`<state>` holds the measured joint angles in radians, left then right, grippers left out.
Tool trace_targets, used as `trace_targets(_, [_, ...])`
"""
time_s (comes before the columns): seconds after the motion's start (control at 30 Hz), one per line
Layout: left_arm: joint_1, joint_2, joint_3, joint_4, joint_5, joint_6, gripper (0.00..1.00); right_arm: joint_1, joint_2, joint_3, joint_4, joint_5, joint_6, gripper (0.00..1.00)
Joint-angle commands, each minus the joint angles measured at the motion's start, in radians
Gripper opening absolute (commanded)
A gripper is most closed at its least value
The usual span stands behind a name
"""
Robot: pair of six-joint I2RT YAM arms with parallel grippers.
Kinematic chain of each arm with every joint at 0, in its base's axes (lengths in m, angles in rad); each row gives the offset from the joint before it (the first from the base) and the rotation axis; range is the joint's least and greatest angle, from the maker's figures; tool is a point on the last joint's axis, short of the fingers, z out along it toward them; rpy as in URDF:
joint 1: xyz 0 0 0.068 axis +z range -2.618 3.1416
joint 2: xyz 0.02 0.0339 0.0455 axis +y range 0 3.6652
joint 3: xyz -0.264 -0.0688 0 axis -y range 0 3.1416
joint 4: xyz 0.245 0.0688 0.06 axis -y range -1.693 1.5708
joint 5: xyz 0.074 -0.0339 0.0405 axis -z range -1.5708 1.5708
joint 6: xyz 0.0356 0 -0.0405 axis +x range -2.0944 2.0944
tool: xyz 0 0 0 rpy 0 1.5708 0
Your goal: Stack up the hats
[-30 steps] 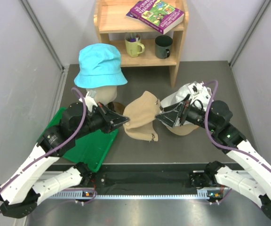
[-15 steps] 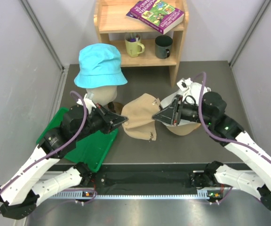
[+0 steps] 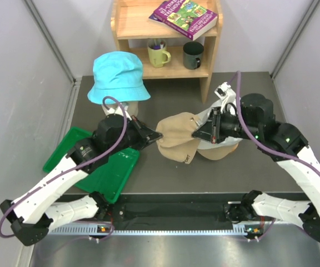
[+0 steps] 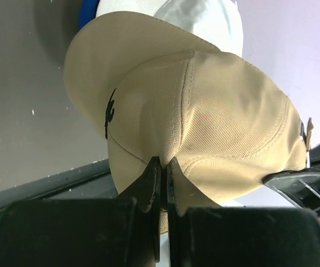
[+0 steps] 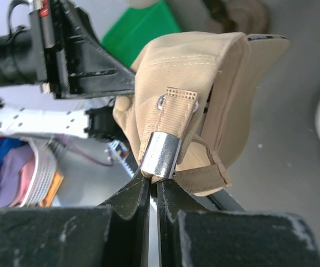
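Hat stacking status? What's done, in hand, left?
Done: a white cap is stacked on a tan-brimmed hat.
In hand: the tan cap is held up between both arms, with the left tool shut on its crown fabric and the right tool shut at the back strap buckle.
Left: set it on a pile. The cyan bucket hat sits apart on the mannequin head.

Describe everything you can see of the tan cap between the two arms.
The tan fabric baseball cap is soft stitched twill with a curved brim, a small black mark near the brim, and a rear strap with a silver metal buckle. It hangs tilted and crumpled between both arms: the left tool pinches a fold of the crown, the right tool pinches the strap at the buckle.
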<state>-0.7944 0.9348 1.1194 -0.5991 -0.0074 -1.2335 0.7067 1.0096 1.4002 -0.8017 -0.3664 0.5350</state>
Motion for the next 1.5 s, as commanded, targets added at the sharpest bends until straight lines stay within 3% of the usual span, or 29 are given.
trace_targets(0.0, [0.018,0.054,0.042,0.033,-0.098,0.066,0.0,-0.015,-0.009,0.1,-0.149,0.193,0.014,0.0])
trace_targets(0.17, [0.018,0.114,0.042,0.079,-0.085,0.071,0.0,-0.108,-0.002,0.091,-0.191,0.29,-0.001,0.0])
trace_targets(0.33, [0.018,0.182,0.071,0.139,-0.078,0.088,0.03,-0.278,0.01,0.128,-0.18,0.247,-0.062,0.0])
trace_targets(0.37, [0.018,0.193,0.08,0.145,-0.078,0.092,0.06,-0.303,0.017,0.15,-0.189,0.236,-0.088,0.0])
trace_targets(0.63, [0.015,0.268,0.138,0.191,-0.031,0.135,0.6,-0.516,0.107,0.204,-0.246,0.149,-0.214,0.0])
trace_targets(0.73, [0.017,0.272,0.134,0.194,-0.022,0.147,0.68,-0.573,0.115,0.201,-0.245,0.127,-0.253,0.0])
trace_targets(1.13, [-0.003,0.343,0.16,0.205,0.104,0.23,0.73,-0.756,0.158,0.184,-0.312,0.118,-0.388,0.0])
trace_targets(1.47, [-0.048,0.475,0.22,0.165,0.124,0.325,0.73,-0.813,0.204,0.172,-0.277,0.175,-0.383,0.0])
